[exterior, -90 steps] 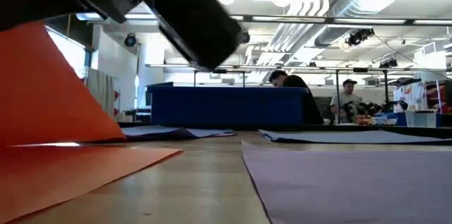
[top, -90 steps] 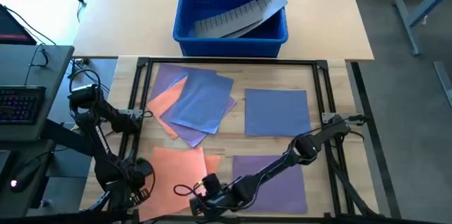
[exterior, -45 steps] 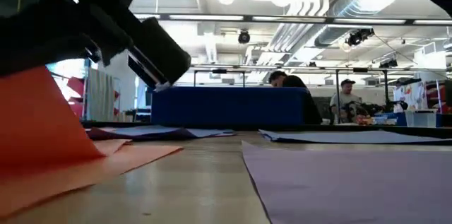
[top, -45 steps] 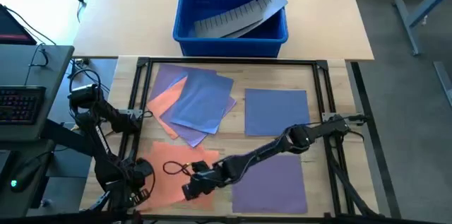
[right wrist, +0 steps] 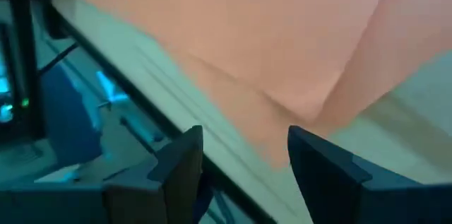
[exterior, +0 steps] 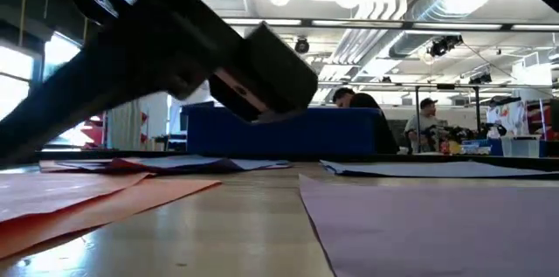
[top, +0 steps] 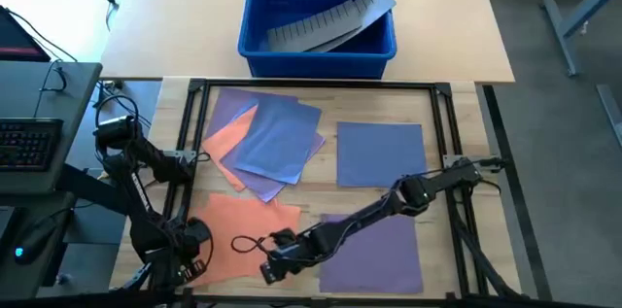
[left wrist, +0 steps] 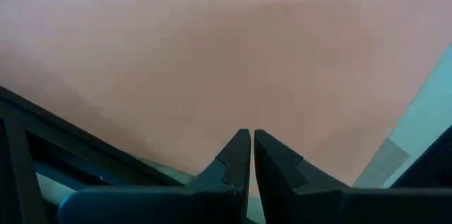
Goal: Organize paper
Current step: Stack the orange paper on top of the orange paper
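Two orange sheets of paper (top: 238,235) lie flat, overlapping, at the table's near left; the low view shows them as two flat layers (exterior: 87,200). My right gripper (top: 269,269) hovers open just above their near right corner, which shows a little beyond its fingers (right wrist: 244,157). A purple sheet (top: 379,250) lies near right under my right arm. A blue-purple sheet (top: 381,153) lies beyond it. A mixed pile (top: 267,143) of purple, blue and orange sheets lies far left. My left gripper (top: 187,250) waits shut at the orange sheets' left edge (left wrist: 252,139).
A blue plastic bin (top: 319,18) holding a grey ridged strip (top: 326,21) stands on the far table. A black frame (top: 194,133) borders the work area. Bare wood shows between the sheets at the middle (top: 330,196). People show in the room behind (exterior: 358,102).
The orange sheet that my right gripper held raised at the near left has come down and now lies flat on the other orange sheet. My right gripper first went toward the left with it, then drew back toward the near edge.
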### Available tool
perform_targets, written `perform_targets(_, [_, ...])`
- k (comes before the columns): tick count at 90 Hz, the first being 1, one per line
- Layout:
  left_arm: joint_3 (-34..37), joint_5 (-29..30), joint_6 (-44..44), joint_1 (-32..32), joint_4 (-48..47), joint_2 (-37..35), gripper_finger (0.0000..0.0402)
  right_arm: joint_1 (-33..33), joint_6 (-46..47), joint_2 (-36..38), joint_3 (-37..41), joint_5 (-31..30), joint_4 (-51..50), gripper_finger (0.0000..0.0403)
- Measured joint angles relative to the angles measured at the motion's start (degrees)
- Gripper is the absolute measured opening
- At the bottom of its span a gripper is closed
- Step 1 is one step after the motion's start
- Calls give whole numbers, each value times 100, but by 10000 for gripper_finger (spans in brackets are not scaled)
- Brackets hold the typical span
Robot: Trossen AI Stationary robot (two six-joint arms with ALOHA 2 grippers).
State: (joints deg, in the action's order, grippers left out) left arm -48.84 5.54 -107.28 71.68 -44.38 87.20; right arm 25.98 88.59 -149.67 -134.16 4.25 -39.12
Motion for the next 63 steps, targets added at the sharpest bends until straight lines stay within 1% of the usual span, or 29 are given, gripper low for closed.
perform_targets(14, [0,-2,2,12,4,0,0,-25,-20,0,-1,-421,-46,193])
perform_targets(39, [0,-97,25,67,2,0,0,-176,-261,6,-1,-625,-647,193])
perform_targets(50, [-3,-313,38,61,-27,5,0,-162,-46,7,-1,-762,-1118,193])
perform_targets(63, [81,-197,204,39,51,26,0,-155,108,17,-3,-1158,-1484,193])
